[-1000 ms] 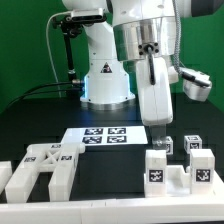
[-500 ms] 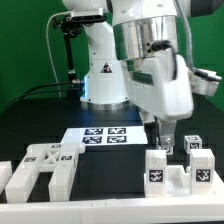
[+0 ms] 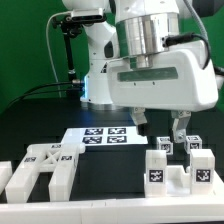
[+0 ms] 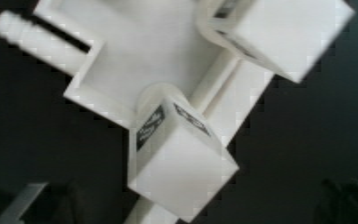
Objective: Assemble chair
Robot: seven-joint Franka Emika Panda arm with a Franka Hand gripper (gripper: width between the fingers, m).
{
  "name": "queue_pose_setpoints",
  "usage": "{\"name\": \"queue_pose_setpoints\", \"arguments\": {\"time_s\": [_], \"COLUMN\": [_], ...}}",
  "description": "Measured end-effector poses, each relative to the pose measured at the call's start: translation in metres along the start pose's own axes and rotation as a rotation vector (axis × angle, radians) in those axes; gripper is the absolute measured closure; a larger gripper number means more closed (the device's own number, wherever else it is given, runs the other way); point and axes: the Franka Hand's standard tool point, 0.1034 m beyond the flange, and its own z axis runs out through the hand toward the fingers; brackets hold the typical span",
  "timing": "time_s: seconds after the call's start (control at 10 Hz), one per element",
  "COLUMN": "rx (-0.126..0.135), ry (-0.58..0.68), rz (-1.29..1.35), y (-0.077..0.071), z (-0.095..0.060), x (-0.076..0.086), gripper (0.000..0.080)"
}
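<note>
My gripper [image 3: 159, 127] hangs open, its wide side facing the camera, just above the chair parts on the exterior view's right. Below it stand two small white tagged blocks [image 3: 162, 146] [image 3: 194, 145] and two larger white pieces, each with a tag on its front. Nothing is between the fingers [image 3: 178, 127]. In the wrist view, a tagged white block [image 4: 172, 140] lies right under my gripper [image 4: 185, 205], on a flat white part [image 4: 123, 70], with another block [image 4: 282, 35] beyond it. A slotted white frame [image 3: 42, 170] lies at the exterior view's left.
The marker board [image 3: 100, 136] lies flat in the middle of the black table. The robot's white base [image 3: 105, 75] stands behind it, with cables at the back left. A green wall spans the background.
The gripper has turned about its upright axis, from edge-on to broadside. Its jaws have stayed open. No part has moved.
</note>
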Motion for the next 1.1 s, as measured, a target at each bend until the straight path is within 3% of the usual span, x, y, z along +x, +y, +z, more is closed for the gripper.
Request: {"name": "queue_pose_setpoints", "arguments": {"time_s": [0.2, 0.5, 0.9, 1.1], "rx": [0.006, -0.012, -0.017, 0.013], "ry": [0.046, 0.087, 0.098, 0.197], "rz": [-0.384, -0.877, -0.999, -0.94], "y": [0.002, 0.026, 0.027, 0.029], "z": [0.003, 0.011, 0.012, 0.016], "x": [0.001, 0.009, 0.011, 0.006], "gripper": [0.0151, 0.0151, 0.0151, 0.0151]}}
